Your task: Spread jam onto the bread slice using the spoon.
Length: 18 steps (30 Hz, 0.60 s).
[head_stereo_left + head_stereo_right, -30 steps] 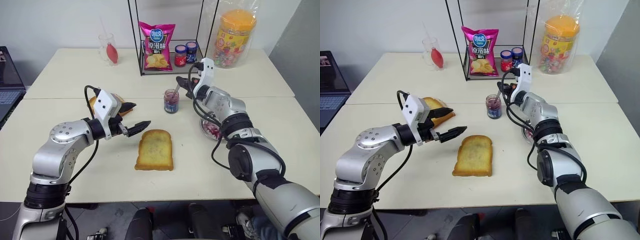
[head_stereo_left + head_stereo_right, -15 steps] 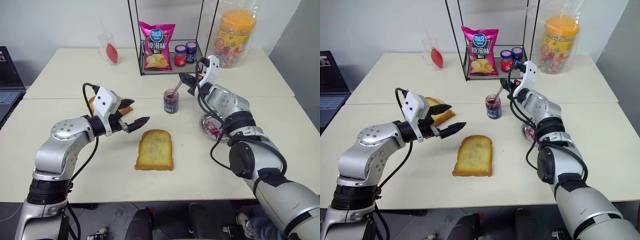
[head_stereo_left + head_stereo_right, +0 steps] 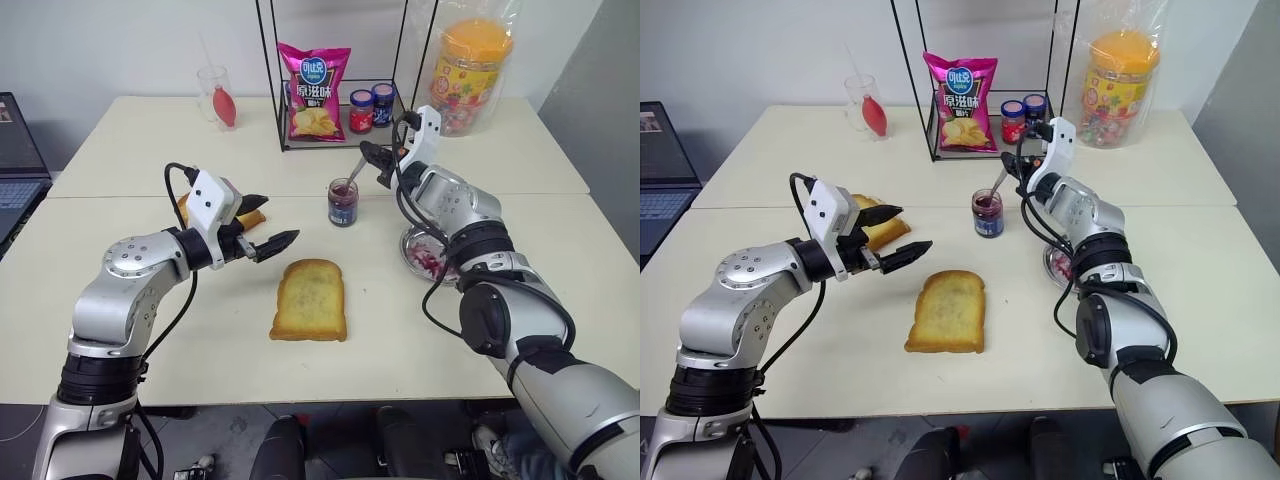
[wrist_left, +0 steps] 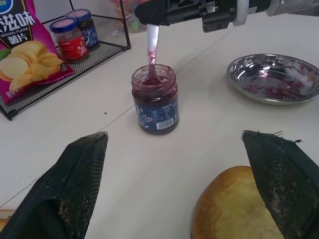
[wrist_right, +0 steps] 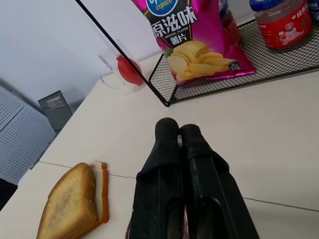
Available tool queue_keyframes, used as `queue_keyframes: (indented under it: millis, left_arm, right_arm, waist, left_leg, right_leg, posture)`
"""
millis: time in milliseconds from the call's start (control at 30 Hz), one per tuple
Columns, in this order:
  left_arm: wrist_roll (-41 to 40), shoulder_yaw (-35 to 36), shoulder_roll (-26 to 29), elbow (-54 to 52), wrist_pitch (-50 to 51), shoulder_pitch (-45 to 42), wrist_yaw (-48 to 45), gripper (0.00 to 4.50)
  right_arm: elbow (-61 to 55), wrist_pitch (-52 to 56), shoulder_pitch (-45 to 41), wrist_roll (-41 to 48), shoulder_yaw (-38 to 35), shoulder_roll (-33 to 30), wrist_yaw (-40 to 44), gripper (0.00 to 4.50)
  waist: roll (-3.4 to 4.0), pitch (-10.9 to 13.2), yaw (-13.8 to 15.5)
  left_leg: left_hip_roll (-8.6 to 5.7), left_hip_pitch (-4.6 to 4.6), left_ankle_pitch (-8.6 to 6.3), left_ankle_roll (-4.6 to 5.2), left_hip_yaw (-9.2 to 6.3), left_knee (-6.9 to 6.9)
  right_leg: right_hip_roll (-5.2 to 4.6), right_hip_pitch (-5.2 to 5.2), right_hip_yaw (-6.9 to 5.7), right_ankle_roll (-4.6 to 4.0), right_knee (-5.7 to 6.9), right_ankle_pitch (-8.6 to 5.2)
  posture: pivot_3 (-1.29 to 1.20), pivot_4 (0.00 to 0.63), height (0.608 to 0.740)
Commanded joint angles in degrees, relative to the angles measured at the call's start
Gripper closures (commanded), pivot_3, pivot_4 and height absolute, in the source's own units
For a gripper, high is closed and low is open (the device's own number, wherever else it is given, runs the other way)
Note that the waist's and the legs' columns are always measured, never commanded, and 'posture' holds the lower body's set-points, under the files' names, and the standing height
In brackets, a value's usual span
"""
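Two small jars with blue lids [image 3: 370,108] stand in the wire rack [image 3: 300,140] at the far side of your worktop [image 3: 150,310], beside a pink crisp bag [image 3: 312,90]. Right of the rack you have a big clear tub of sweets with an orange lid [image 3: 468,75]; far left, a clear glass holding something red [image 3: 218,100]. A shallow round steel dish [image 4: 274,77], smeared with red, sits right of the jam, under your right forearm. A second wedge of toast [image 5: 75,201] lies behind your left end effector.

The jam [image 4: 154,99] is a glossy, dark red-purple paste in a small clear glass jar with a dark label, standing open just beyond the bread slice, towards the rack. The bread slice [image 3: 310,300] lies flat near the middle, thick and roughly square with a rounded far edge, golden-brown crust and paler yellow face; it looks bare of jam as far as you can see.

Your right end effector [image 3: 378,165] has its black fingers pressed together on the handle of the spoon [image 4: 151,55], a slim shiny metal one whose bowl dips into the jar.

Your left end effector [image 3: 262,225] hovers left of the bread slice with its textured black fingers spread wide, holding nothing.
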Motion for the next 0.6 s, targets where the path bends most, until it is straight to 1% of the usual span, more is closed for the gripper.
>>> queue_keyframes:
  millis: [33, 600]
  left_arm:
    - [0.2, 0.5, -0.1, -1.0, -0.9, -1.2, 0.2, 0.00]
    - [0.2, 0.3, 0.0, -1.2, -0.7, -1.3, 0.1, 0.00]
  right_arm:
    - [-3.8, -0.9, -1.5, 0.6, -0.3, -1.0, 0.2, 4.49]
    - [-4.3, 4.9, -1.2, 4.8, -4.0, -0.7, -2.2, 4.49]
  waist:
    - [0.00, 0.0, 0.0]
    - [0.00, 0.0, 0.0]
  left_leg:
    - [0.00, 0.00, 0.00, 0.00, 0.00, 0.00]
    - [0.00, 0.00, 0.00, 0.00, 0.00, 0.00]
  right_leg:
    - [0.00, 0.00, 0.00, 0.00, 0.00, 0.00]
    - [0.00, 0.00, 0.00, 0.00, 0.00, 0.00]
  posture:
    - [0.00, 0.150, 0.740]
    - [0.00, 0.150, 0.740]
